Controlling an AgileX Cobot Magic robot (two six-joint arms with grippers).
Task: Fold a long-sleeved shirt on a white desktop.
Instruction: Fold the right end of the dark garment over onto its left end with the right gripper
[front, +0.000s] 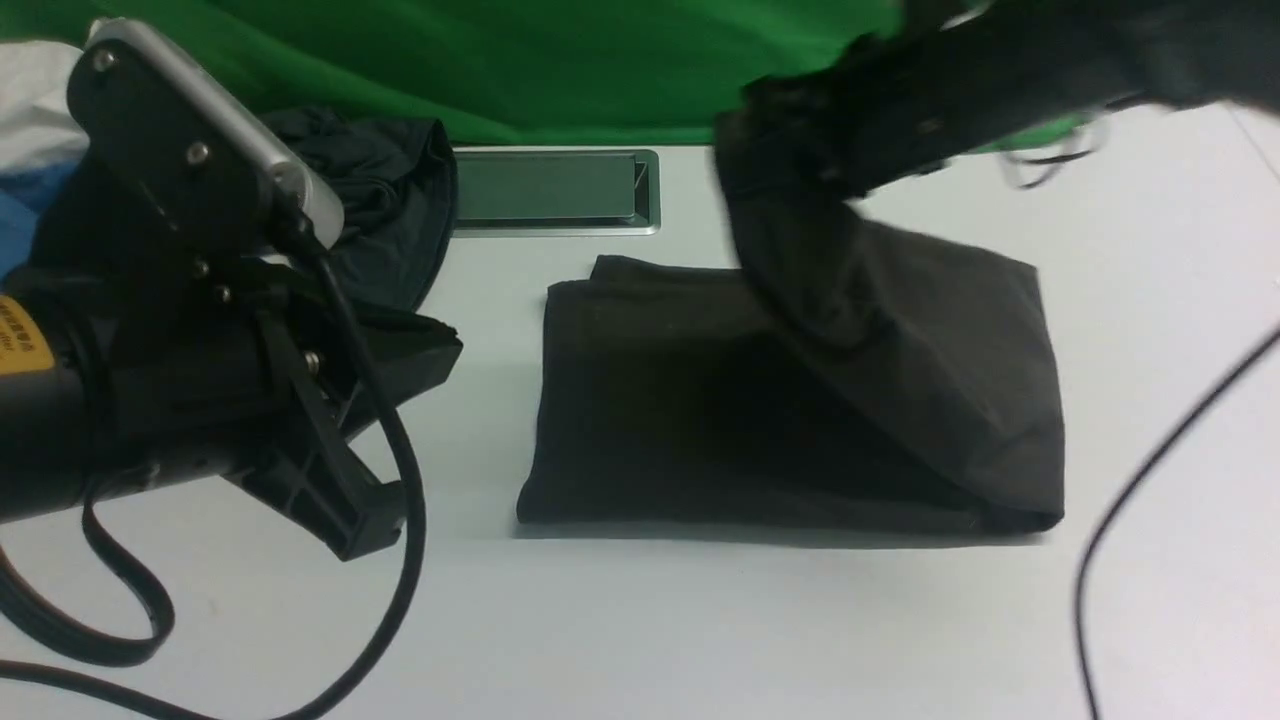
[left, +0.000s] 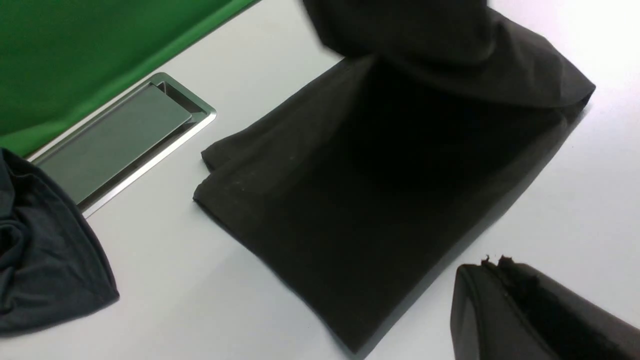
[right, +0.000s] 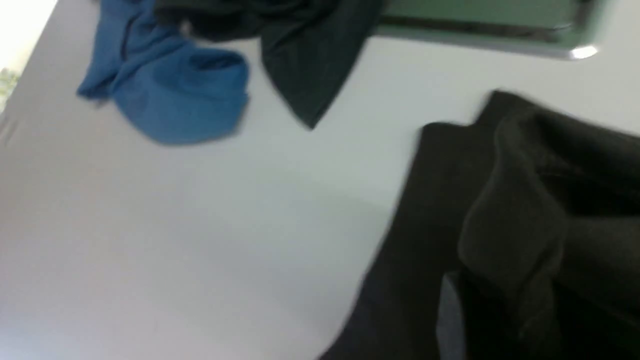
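Brownish-black shirt (front: 700, 400) folded on desktop (front: 700, 620), 1 flap pinched, lifted by right claw (front: 790, 150). Left claw (left: 492, 267) closed, empty, beside shirt. Beyond: hatch (front: 548, 190), teal garment (front: 385, 200), blue garment (right: 170, 95).

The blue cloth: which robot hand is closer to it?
Left. The left gripper is on the blue cloth's side; the right gripper lifts the shirt across the table.

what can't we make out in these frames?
- Right gripper: front view, motion-blurred and buried in the lifted shirt; jaws unseen.
- Shirt print: not visible in any view.
- Left gripper: left wrist view, cut off by the frame edge.
- Blue garment: right wrist view, blurred.
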